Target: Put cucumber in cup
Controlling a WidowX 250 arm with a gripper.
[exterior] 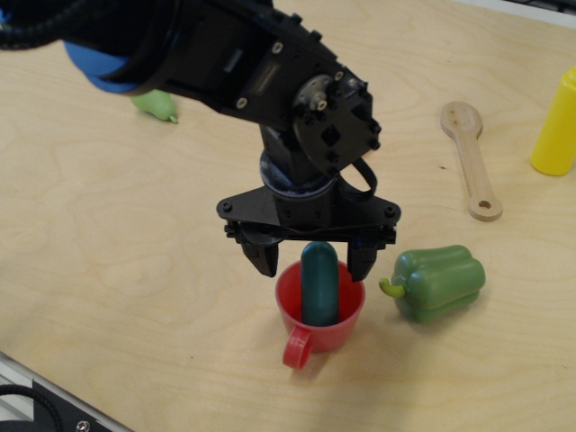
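Over the red cup my pincer hangs spread wide, gripping nothing, one finger either side of the cucumber. It's standing upright in the cup, top poking above the rim. I'd call it light, stiff and slick; any regrasp should pinch that exposed upper end. Pepper sits just beside. Looks done to me.

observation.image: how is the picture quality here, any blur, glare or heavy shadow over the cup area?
In observation.image, the cup, cucumber and open gripper read fairly sharp; lighting is even and soft, with only faint shadows on the table; no strong glare; the arm hides most of the pear.
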